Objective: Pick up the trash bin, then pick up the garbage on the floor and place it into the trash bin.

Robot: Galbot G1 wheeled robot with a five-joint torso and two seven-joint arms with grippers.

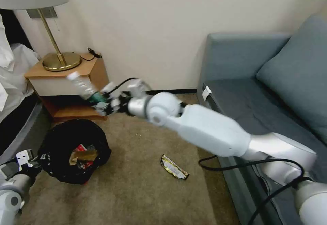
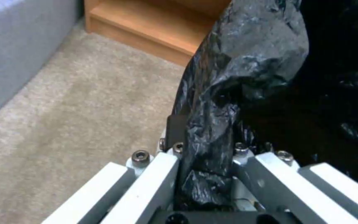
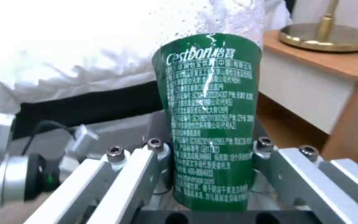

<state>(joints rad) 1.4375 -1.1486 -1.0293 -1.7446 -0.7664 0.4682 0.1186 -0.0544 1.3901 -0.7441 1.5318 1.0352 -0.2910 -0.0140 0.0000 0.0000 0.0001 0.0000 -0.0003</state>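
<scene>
Right tool point(image 1: 102, 103) around bottle point(image 1: 83, 86), seemingly above bin point(image 1: 73, 150)

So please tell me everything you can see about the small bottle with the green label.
The bottle is small and of clear plastic, with a dark green label printed in fine white text around its lower half. The right tool is shut on the labelled part and holds it in the air, tilted, its clear end toward the nightstand. It hangs above and just behind the trash bin, touching nothing but the tool's fingers. Droplets show on the clear part.
</scene>
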